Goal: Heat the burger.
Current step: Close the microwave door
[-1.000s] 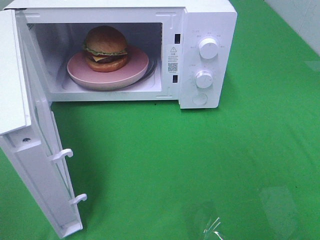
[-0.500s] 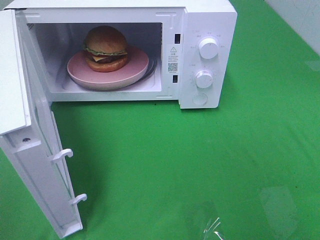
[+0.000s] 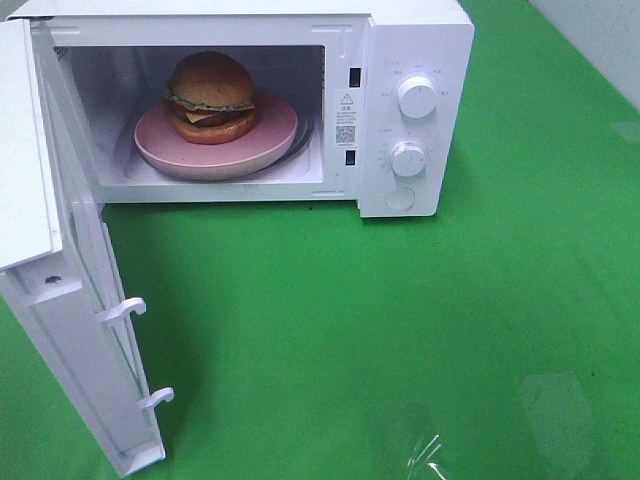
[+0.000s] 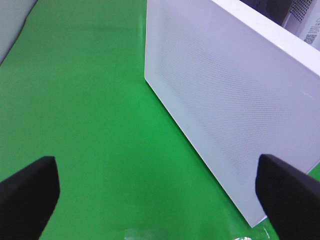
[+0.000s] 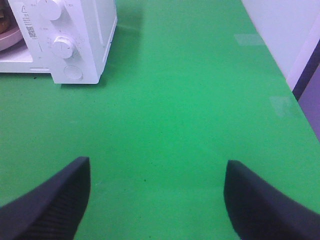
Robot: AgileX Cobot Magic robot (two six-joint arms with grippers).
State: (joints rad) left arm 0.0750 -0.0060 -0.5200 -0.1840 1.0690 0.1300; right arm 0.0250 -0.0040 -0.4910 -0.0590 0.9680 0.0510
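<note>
Unchanged since a second ago: burger (image 3: 210,95) upper left inside microwave (image 3: 415,60), open door (image 4: 225,100) beside spread, empty left gripper (image 4: 160,200); right gripper (image 5: 155,200) equally spread.

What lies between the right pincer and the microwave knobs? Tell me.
Only bare green tablecloth, from the right pincer to the knobs of the microwave; the right wrist view shows it.

left end effector (image 4: 155,167) gaping; right end effector (image 5: 157,167) gaping
</note>
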